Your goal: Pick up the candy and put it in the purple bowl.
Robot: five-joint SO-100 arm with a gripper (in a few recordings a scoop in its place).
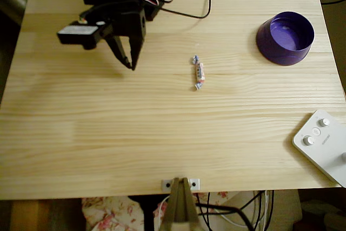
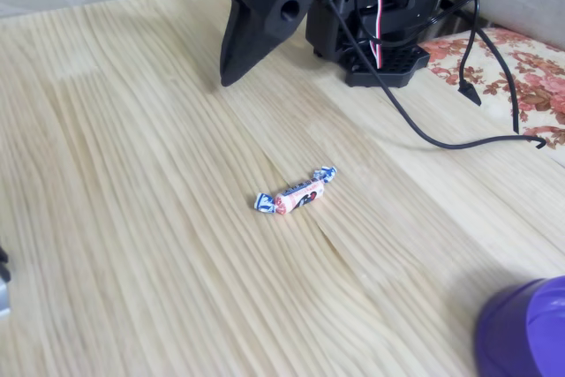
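The candy [image 1: 199,72] is a small pinkish-white sweet with twisted blue-white ends, lying on the bare wood near the table's middle; the fixed view shows the candy [image 2: 297,196] lengthwise. The purple bowl [image 1: 285,37] stands upright at the far right with nothing in it, and a slice of the bowl [image 2: 530,333] shows at the lower right corner of the fixed view. My black gripper [image 1: 131,66] hangs over the left part of the table, well left of the candy. Its fingertips meet at a point with nothing between them. In the fixed view the gripper [image 2: 228,79] is a single dark wedge behind the candy.
A white box with round knobs [image 1: 324,142] sits at the table's front right corner. A black cable [image 1: 189,13] loops across the wood behind the candy, near the arm's base [image 2: 380,33]. A clamp [image 1: 180,185] grips the front edge.
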